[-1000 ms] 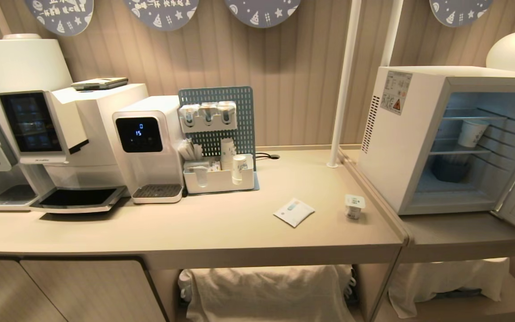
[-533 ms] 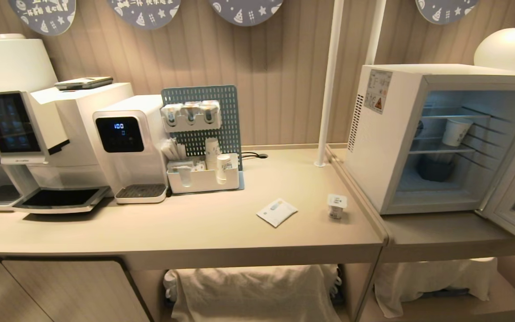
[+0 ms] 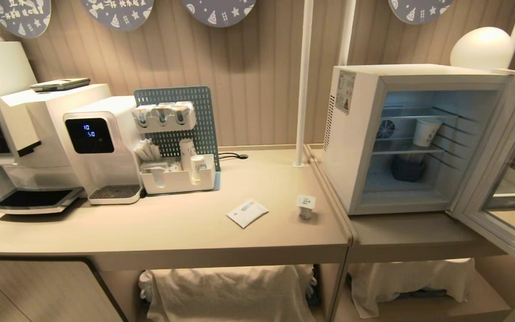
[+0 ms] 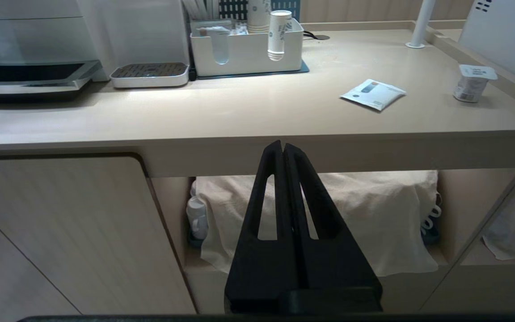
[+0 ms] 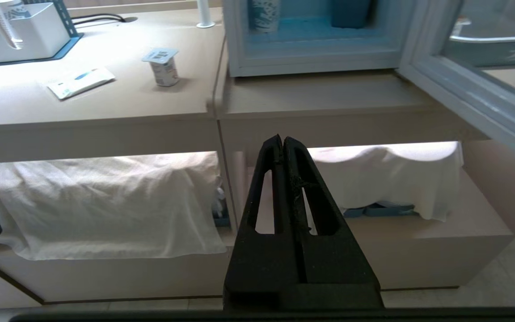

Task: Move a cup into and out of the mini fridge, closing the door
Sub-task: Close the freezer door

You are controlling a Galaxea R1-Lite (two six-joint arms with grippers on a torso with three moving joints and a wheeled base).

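Both claws hang low in front of the counter, below its front edge. The left gripper (image 4: 283, 145) has its 2 black tapered fingers pressed flat together with nothing between them, and the right gripper (image 5: 282, 139) is the same: 2 matte black wedges closed tip to tip, empty. Neither arm shows in the head view.

Behind the left gripper, under the counter, a rumpled cream cloth (image 4: 365, 210) drapes over hidden items on the lower shelf; a second white cloth (image 5: 387, 179) hangs behind the right one.

Up on the smooth beige counter (image 3: 150, 223) stands the cup (image 3: 305, 206), a squat white plastic pot with a flat square-ish lid bearing small dark print. It sits upright near the counter's right edge, just beside the mini fridge (image 3: 351, 147) but outside it. A flat white sachet (image 3: 247, 212) lies to its left, apart from it.

The boxy white fridge stands open, its glass-windowed door (image 3: 503, 188) swung out to the right. Inside are thin wire shelves, a patterned paper cup (image 3: 426, 132) on the middle shelf, a dark blue container (image 3: 407, 169) below and a round fan (image 3: 386, 129) at the back.

Further left are a white organiser tray (image 3: 179, 181) before a blue pegboard, a water dispenser (image 3: 101, 152) and a coffee machine (image 3: 25, 134).
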